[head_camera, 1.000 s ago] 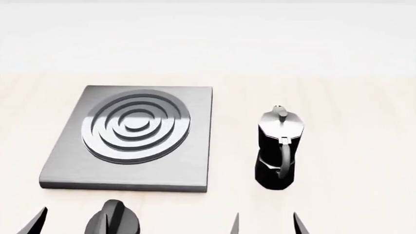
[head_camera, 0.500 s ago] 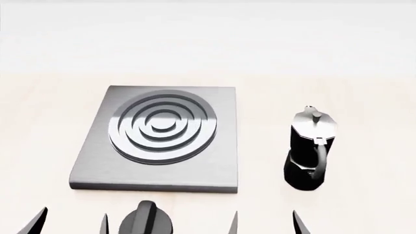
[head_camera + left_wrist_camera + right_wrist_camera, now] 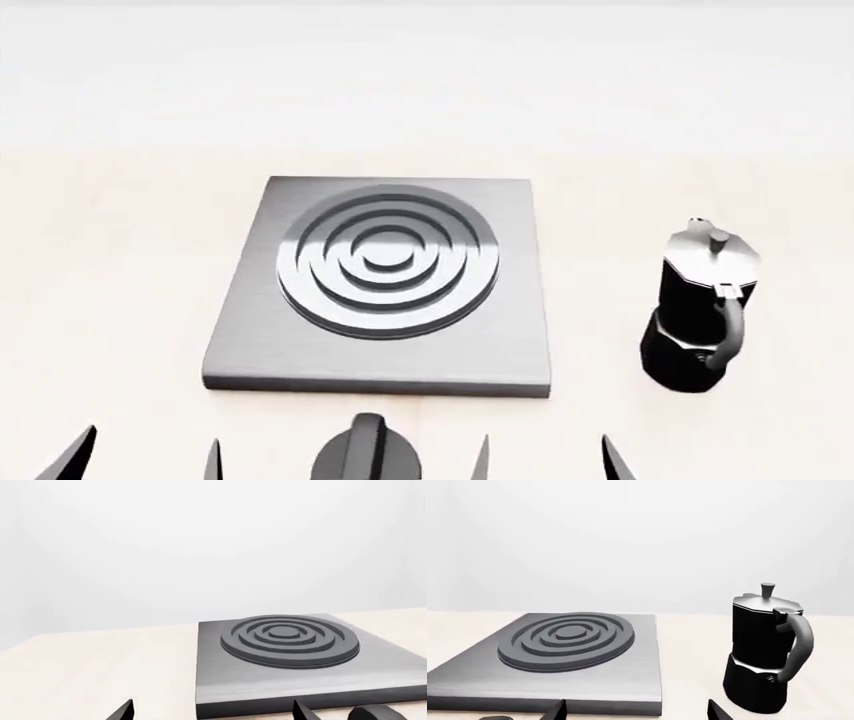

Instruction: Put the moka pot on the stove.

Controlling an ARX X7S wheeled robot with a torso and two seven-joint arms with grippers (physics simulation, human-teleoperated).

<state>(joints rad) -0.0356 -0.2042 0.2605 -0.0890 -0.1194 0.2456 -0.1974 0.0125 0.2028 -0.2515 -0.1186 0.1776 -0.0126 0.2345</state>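
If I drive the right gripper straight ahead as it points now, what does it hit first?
Probably the stove: the right gripper aims at its right front edge, though the depth is unclear.

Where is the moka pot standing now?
In the head view, the moka pot stands upright on the table, to the right of the stove, apart from it.

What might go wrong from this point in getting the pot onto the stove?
The moka pot is tall with a narrow waist and stands apart from the stove on the table; a sideways bump from the right hand might tip it. Its curved handle faces the robot, so fingers may catch it. Set down on the raised burner rings, it may sit unevenly.
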